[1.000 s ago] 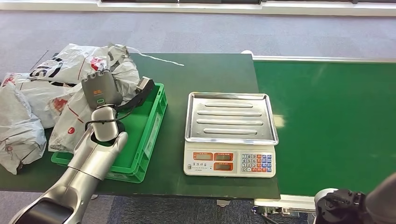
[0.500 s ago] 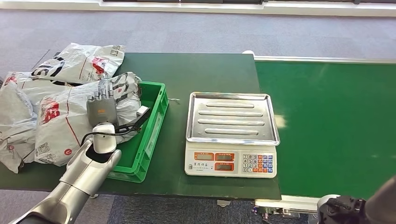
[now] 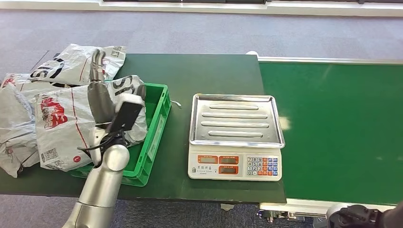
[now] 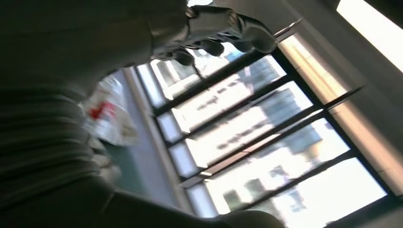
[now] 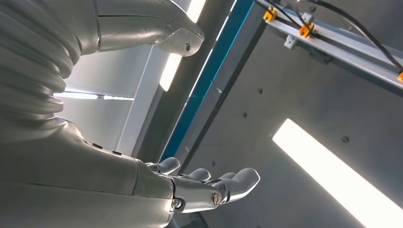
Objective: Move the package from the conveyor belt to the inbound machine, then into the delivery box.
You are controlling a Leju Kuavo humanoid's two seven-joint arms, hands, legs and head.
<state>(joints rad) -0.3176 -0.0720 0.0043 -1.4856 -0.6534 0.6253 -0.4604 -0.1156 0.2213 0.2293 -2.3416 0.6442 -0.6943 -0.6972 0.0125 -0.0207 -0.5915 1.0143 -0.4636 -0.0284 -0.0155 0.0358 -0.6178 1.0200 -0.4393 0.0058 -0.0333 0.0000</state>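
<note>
**Left hand raised over the crate, package lying across its rim**

The left hand [image 3: 102, 95] stands above the green crate [image 3: 154, 126], fingers pointing up and apart with nothing in them; in the left wrist view the fingers [image 4: 223, 26] show loosely curled against bright windows, empty; I judge the hand has let go because the package belongs here. The grey courier package [image 3: 62, 121] lies draped over the crate's left rim, half in and half spilling onto the dark green surface [image 3: 209, 71]; it touches the other mail bags [image 3: 76, 64] heaped beside and behind it, so the crate serves as the delivery box and is overfull on that side. The weighing scale [image 3: 236, 135], taken as the inbound machine, sits between crate and conveyor belt [image 3: 332, 128], its steel tray bare; the belt carries nothing in view.

The right hand [image 5: 209, 187] hangs low, palm up, fingers slightly apart and holding nothing; in the head view it is cut off at the lower corner. The arm hides how deep the package sits in the crate; the scale's display digits are too small to read; the package labels are not legible.
</note>
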